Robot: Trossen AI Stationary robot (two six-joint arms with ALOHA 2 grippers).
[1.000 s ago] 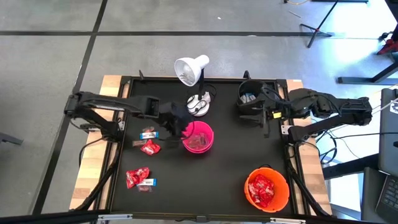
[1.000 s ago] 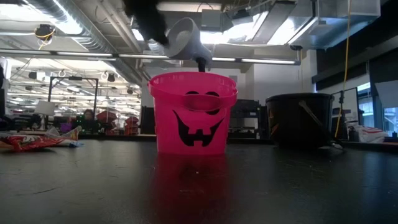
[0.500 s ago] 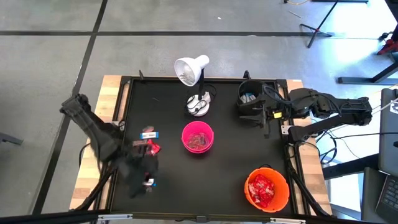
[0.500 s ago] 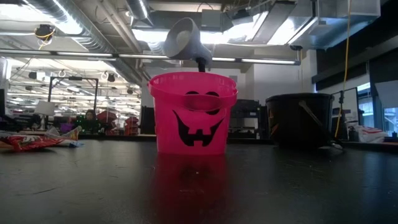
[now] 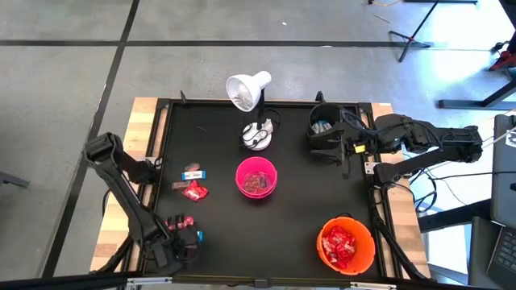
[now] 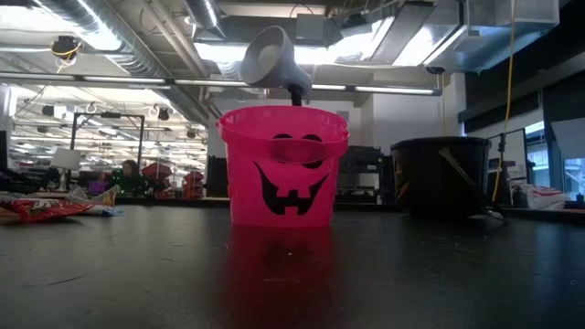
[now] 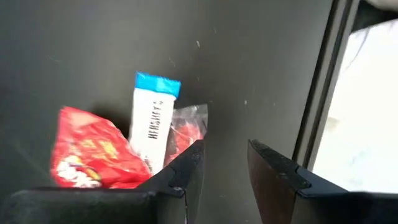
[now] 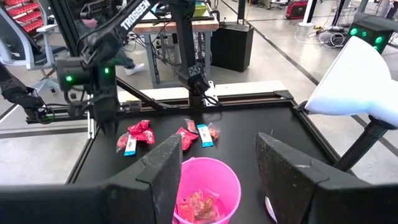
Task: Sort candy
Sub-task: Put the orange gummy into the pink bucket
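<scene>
On the black table (image 5: 298, 201) three containers stand, seen from above: the orange bucket (image 5: 347, 246) at about 4 o'clock from the table's middle, the pink bucket (image 5: 256, 179) near the middle, and the black bucket (image 5: 324, 125) at about 1 o'clock. Loose candy lies only on the left half, in two groups. One group (image 5: 193, 184) is at 9 o'clock from the pink bucket, well apart from it. The other group (image 5: 184, 228) is at about 7 o'clock, close to the table's near left corner.

The left claw (image 5: 171, 256) hangs just beside this second group, at its 7 o'clock side. In the left wrist view its two fingers (image 7: 186, 171) are spread with a clear gap and pinch nothing. Ahead of them lie a red packet (image 7: 93, 152), a slim white-and-blue bar (image 7: 152, 115) and a clear-wrapped red sweet (image 7: 186, 124). The bar's long axis runs almost straight away from the claw, so the line from finger to finger crosses its narrow width. But the group lies off to one side of the gap, not between the fingers. I judge that the claw must first shift sideways toward the bar, and then come down.

The right claw (image 8: 214, 165) waits by the black bucket at the far right, its fingers spread and empty. It is well apart from all the loose candy, so the left arm is clearly the nearer one for this pick.
</scene>
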